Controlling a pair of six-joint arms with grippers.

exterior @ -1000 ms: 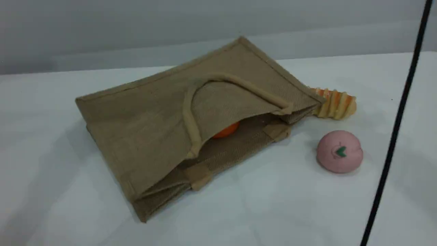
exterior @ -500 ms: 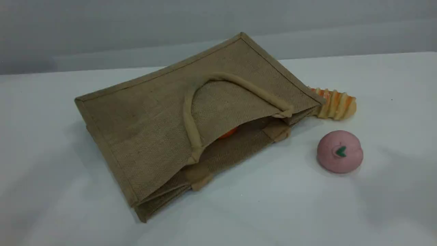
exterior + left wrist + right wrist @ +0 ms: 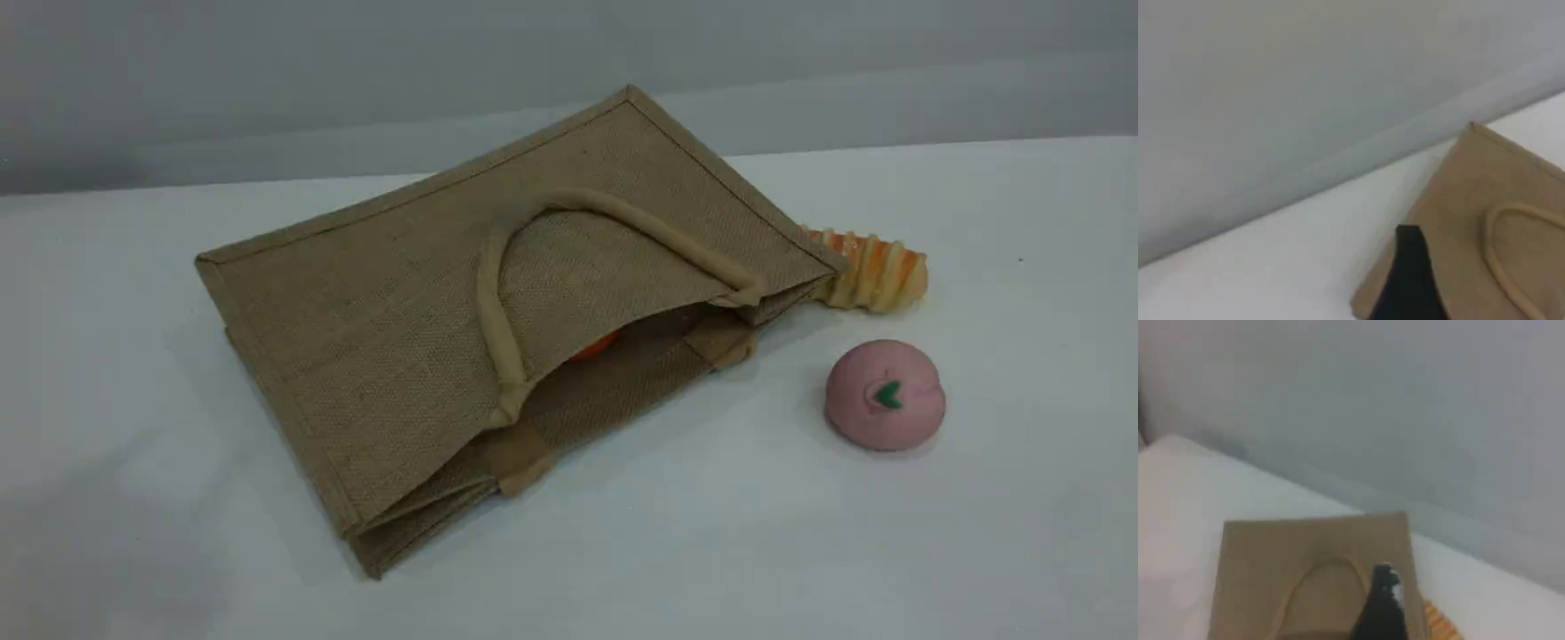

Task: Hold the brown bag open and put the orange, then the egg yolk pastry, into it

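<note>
The brown bag (image 3: 400,302) lies flat on the white table, its mouth facing front right and slightly agape under the upper loop handle (image 3: 498,329). A sliver of the orange (image 3: 594,347) shows inside the mouth. The egg yolk pastry is out of view. Neither gripper appears in the scene view. The left wrist view looks down from high up at the bag (image 3: 1458,200) with one dark fingertip (image 3: 1408,280) over its edge, holding nothing. In the right wrist view one dark fingertip (image 3: 1383,603) hangs high over the bag (image 3: 1271,560), also holding nothing.
A long orange-striped twisted bread (image 3: 876,267) lies just behind the bag's right corner, also seen as the bread's end (image 3: 1438,623). A pink round bun (image 3: 885,394) with a green leaf mark sits front right. A grey wall borders the table's far edge.
A black cable at the scene's right edge has left the view. The bag's upper flap has sunk a little, so less of the orange shows.
</note>
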